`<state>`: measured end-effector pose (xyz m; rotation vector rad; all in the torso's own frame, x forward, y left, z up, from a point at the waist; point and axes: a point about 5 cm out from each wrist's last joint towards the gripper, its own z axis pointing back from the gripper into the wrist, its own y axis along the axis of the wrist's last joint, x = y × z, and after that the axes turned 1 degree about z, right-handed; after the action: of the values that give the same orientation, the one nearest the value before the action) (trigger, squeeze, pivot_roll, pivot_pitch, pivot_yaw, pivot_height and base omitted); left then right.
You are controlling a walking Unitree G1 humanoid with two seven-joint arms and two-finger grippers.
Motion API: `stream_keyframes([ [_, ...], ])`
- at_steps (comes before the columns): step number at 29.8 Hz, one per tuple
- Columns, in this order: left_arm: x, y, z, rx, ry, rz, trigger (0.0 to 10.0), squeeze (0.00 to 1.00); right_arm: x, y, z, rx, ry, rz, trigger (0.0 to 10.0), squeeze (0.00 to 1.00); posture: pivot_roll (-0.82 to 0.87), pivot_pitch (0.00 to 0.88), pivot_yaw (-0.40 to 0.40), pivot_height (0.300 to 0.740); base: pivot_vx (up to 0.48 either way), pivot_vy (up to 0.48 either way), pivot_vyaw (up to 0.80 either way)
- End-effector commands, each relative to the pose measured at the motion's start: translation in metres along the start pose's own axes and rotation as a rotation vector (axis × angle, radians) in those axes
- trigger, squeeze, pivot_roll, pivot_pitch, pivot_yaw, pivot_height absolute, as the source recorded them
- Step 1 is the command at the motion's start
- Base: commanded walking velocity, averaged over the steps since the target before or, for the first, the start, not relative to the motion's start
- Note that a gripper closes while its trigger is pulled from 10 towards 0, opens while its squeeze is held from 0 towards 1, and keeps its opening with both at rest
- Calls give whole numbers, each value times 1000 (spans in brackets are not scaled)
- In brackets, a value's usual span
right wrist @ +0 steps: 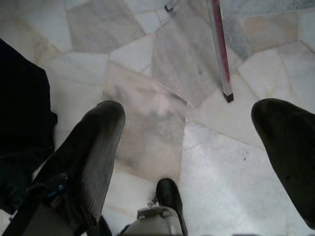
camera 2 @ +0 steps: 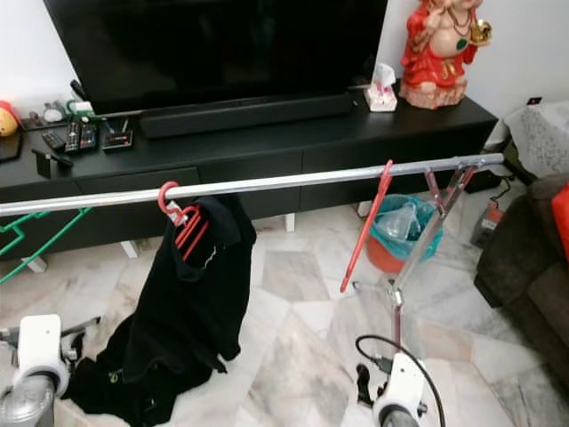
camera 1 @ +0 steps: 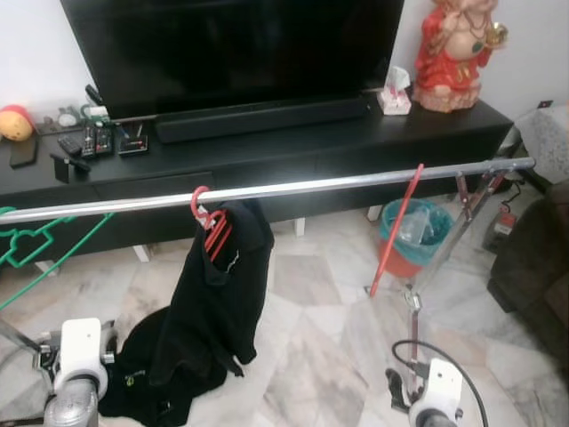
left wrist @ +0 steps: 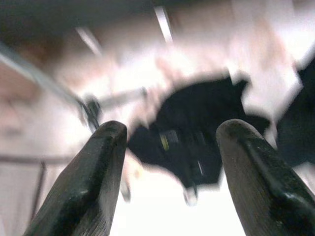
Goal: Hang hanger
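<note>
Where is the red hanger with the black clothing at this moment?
In the left eye view, the red hanger hooks over the metal rail, left of its middle, carrying the black garment, in front of the TV cabinet.

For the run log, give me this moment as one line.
red hanger with black shirt on rail | left gripper open, empty | right gripper open, empty

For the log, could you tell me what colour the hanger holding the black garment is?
Red hanger, clearest in the left eye view.

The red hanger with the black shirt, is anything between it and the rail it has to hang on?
No. The red hanger already hooks over the metal rail, the black shirt draped from it. Both grippers, left and right, are open and empty.
</note>
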<state>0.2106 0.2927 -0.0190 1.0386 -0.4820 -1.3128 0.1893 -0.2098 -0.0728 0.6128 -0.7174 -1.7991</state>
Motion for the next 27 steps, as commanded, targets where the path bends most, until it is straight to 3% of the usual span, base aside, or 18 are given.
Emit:
stream_keyframes([
  [1,13,-14,0,-92,-73,-25,10000,0,2,-6,2,-29,-14,8,10000,0,-54,0,21,740,0,0,0],
  [3,17,-16,0,-105,-85,-36,10000,0,2,-7,2,-34,-14,12,10000,0,-55,0,19,740,0,0,0],
  [4,28,-25,1,-163,-130,-80,10000,0,3,-9,2,-44,-18,17,10000,0,-55,0,15,740,0,0,0],
  [10,52,-46,9,-292,-233,-89,10000,0,6,-18,6,-74,-19,65,10000,0,-66,0,3,740,0,0,0],
  [14,58,-49,11,-316,-258,-82,10000,0,10,-22,7,-90,-31,67,10000,0,-67,0,0,740,0,0,0],
  [16,71,-41,8,-301,-296,-96,10000,0,12,-25,8,-101,-34,89,10000,0,-69,0,-4,740,0,0,0],
  [21,75,-37,6,-298,-299,-102,10000,0,14,-27,9,-119,-36,99,10000,0,-69,0,-2,740,0,0,0],
  [27,75,-48,12,-336,-317,-130,10000,0,18,-28,10,-134,-37,103,10000,0,-75,0,4,740,0,0,0],
])
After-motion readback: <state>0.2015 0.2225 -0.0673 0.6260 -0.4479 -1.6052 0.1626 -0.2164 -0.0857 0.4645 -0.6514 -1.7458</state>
